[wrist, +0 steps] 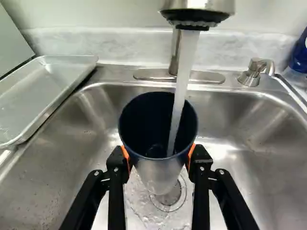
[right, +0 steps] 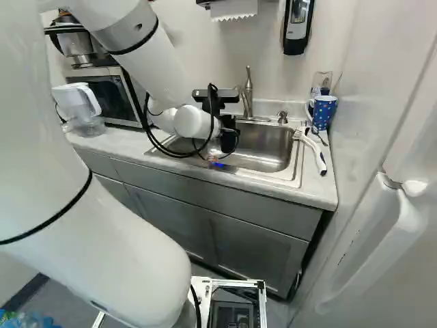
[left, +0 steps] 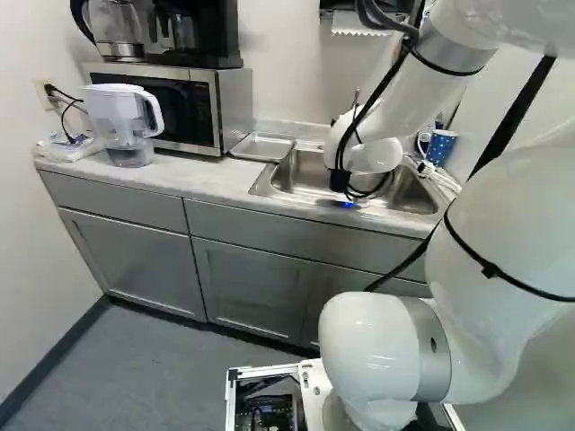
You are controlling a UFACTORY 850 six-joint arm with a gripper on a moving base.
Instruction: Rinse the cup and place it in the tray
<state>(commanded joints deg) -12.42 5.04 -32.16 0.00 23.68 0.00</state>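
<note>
you have the tool (right: 228,141) over the sink (wrist: 225,120), clamped on the cup (wrist: 136,127), with an orange pad (wrist: 126,156) pressing on each side of its wall. the cup sits between the two fingers, dark blue inside, its open end facing up. just ahead of the tool you can see the faucet (wrist: 196,10), and its water (wrist: 178,105) is running right into the cup. the drain (wrist: 178,200) is under the tool, with wet metal around it.

your tray (wrist: 53,88) lies beside the tool, apart from it, on the table (left: 208,180) along the sink's edge, on the side toward the microwave (left: 232,108). on the tool's other side, past the soap pump (wrist: 253,72), you've got a blue dotted mug (right: 324,109), and near that a brush (right: 315,152) with a white handle. the white pitcher (left: 117,112) stands well apart from the tool, beyond the tray.
</note>
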